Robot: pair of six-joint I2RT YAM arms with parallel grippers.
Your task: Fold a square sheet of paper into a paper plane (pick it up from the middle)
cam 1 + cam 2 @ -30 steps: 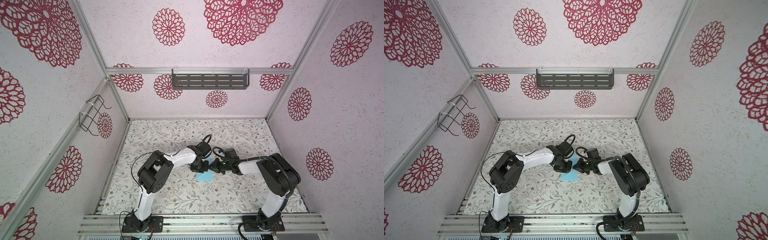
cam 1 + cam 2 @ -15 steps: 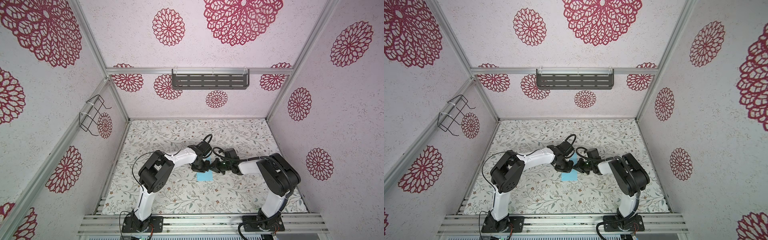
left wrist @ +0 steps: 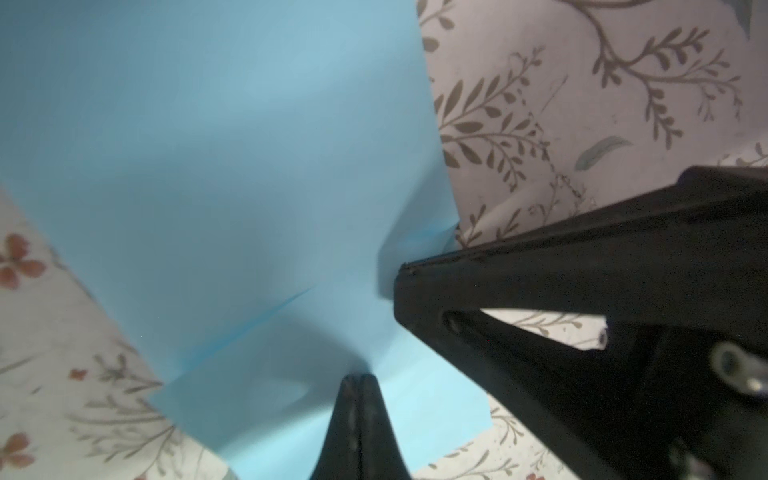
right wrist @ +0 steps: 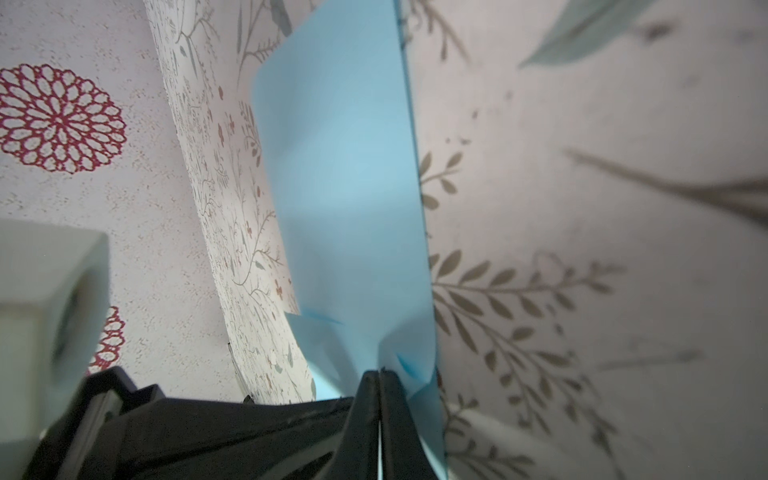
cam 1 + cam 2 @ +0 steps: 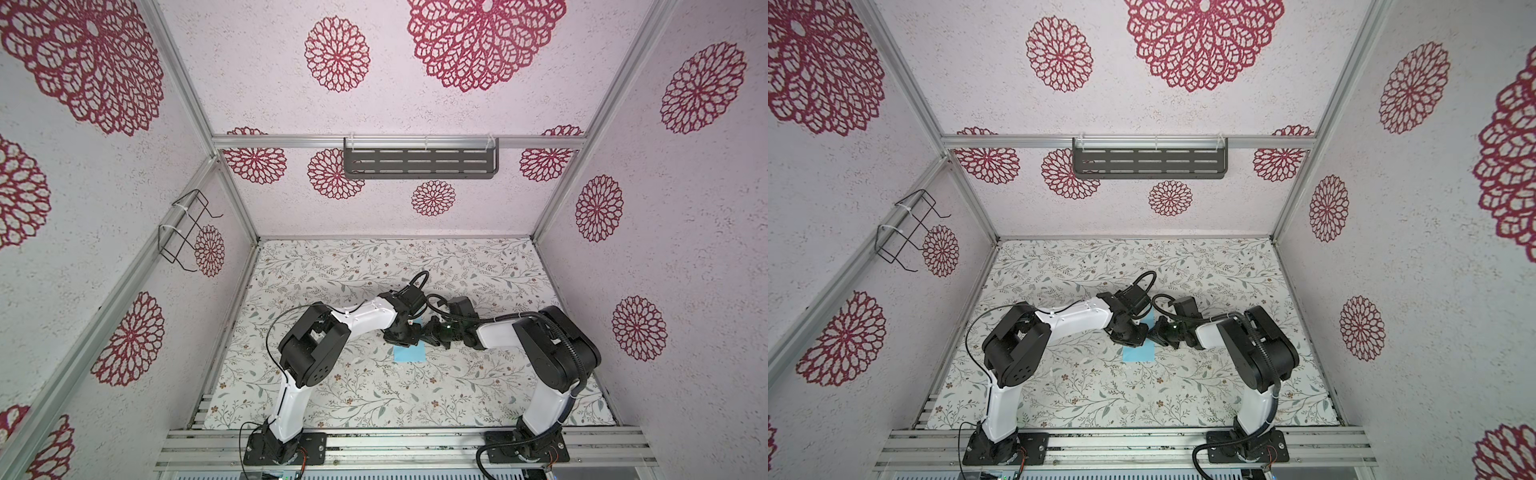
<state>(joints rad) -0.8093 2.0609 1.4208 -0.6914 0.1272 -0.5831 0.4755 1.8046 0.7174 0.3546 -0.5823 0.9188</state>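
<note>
The square sheet of paper (image 5: 409,354) (image 5: 1138,354) is light blue and sits mid-table, its near part flat on the floral mat and its far part hidden under both grippers. My left gripper (image 5: 414,340) (image 5: 1143,338) is shut, pressing on the paper (image 3: 249,166) with its tips (image 3: 360,377). My right gripper (image 5: 429,338) (image 5: 1155,338) faces it from the right. It is also shut on a puckered edge of the paper (image 4: 349,187) at its tips (image 4: 379,372). The right gripper's black finger (image 3: 519,282) shows in the left wrist view. No paper plane shape shows.
The floral mat (image 5: 374,270) covers the floor between patterned walls. A dark slotted shelf (image 5: 419,160) hangs on the back wall and a wire basket (image 5: 187,228) on the left wall. An aluminium rail (image 5: 395,440) with both arm bases runs along the front.
The left gripper has edged slightly to the right over the paper. The paper and the right arm stay where they were.
</note>
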